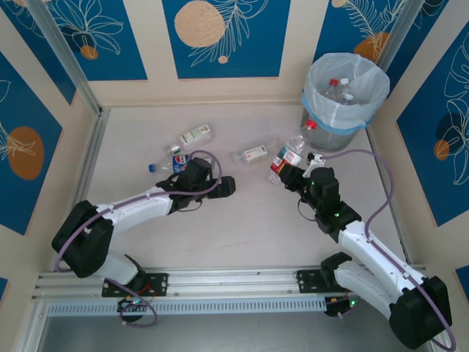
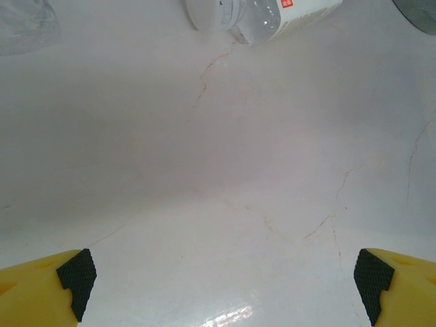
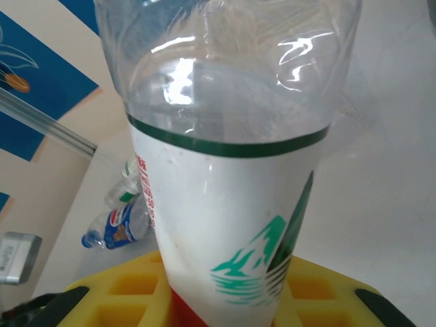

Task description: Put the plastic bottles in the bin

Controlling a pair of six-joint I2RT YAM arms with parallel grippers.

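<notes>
A robot lab test booth: aluminium rail [image 1: 234, 281] fronting a table [image 1: 249, 227] walled by blue leaf-print panels [image 1: 256, 51].

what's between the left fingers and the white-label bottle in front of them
nothing, just bare table from the open left fingers up to the white-labelled bottle; the left wrist view shows the stretch plainly, and the top view agrees

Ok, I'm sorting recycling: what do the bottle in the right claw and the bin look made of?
The bottle looks like thin, glossy clear plastic: see-through dented wall with glints, above a white printed label. The bin seems dull grey metal, judging by its smooth sheen, though not certain. Its liner looks like thin translucent plastic film, wrinkled over the rim.
</notes>
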